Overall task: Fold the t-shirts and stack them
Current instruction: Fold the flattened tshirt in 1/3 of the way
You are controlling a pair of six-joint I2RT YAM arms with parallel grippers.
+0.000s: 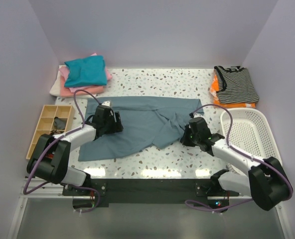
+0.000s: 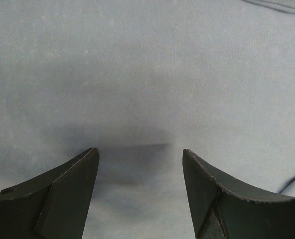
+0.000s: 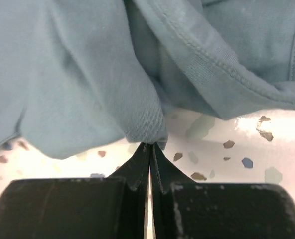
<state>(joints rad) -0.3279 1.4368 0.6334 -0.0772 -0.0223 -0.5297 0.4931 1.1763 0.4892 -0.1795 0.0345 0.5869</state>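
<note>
The right gripper has its fingers pressed together on a small bunched fold at the edge of the blue shirt. The cloth gathers to a point right at the fingertips, with bare speckled table below. That bite looks thin, so I judge the pull should be slow and low, dragging the edge across rather than jerking it up, or the fold may slip out. A stitched hem curls just beside the pinch, and the shirt's right side is crumpled into ridges there. Drawing the held edge outward first would likely flatten them before any fold is laid over. The left gripper is spread wide and holds nothing, poised close over smooth flat cloth on the shirt's left half; whether its tips touch the cloth cannot be told. It would serve well as an anchor, pressed down so the body does not slide while the right side is moved. Seen from above, the shirt lies across the middle of the table between the two arms. The pile of folded shirts, teal on top, sits in the far left corner, well apart, and is where the finished fold should go. Striped shirts lie in the far right corner, with a white basket just beside the right arm.
</note>
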